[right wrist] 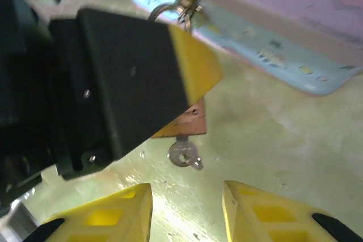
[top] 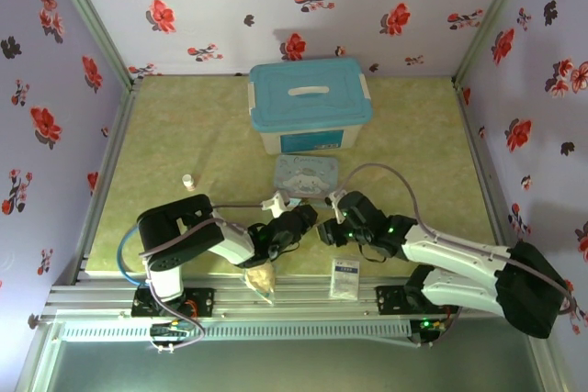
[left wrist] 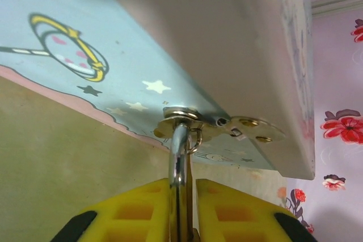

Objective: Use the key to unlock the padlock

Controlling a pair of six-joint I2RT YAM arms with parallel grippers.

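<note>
While the left wrist saw the left gripper pinching one padlock, the right saw one key beneath it, right gripper spread.

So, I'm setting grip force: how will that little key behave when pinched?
Probably stiff: the key looks like thin bare metal. Likely slippery, given its shine. It seems seated in the padlock, so sideways pushes may meet resistance.
</note>
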